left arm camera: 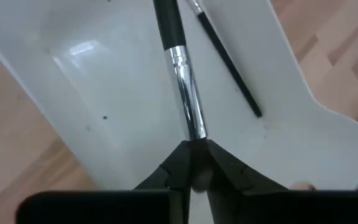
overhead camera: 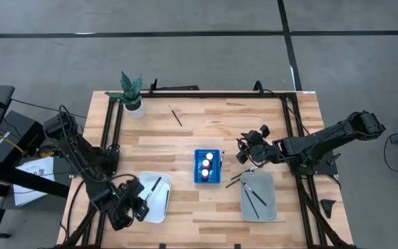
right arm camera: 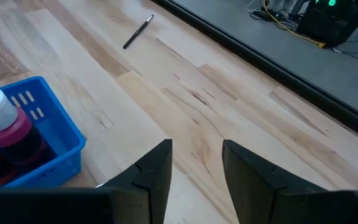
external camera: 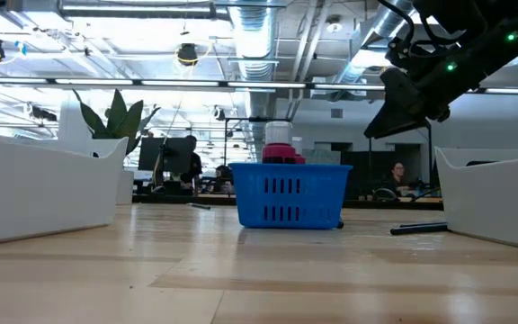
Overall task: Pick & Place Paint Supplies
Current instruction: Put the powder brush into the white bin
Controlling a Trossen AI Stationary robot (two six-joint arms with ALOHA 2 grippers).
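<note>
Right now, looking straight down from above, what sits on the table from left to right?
Potted plant → left gripper → white tray → lone brush → blue rack → right gripper → grey tray.

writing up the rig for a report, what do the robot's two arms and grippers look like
Both arms are dark, near-black jointed links with black cabling along them, mounted on black frames at the table's sides. The left gripper and right gripper each end in two matte black fingers that are flat, angular and taper toward the tips. The low view shows small green indicator lights on one arm's dark housing.
</note>
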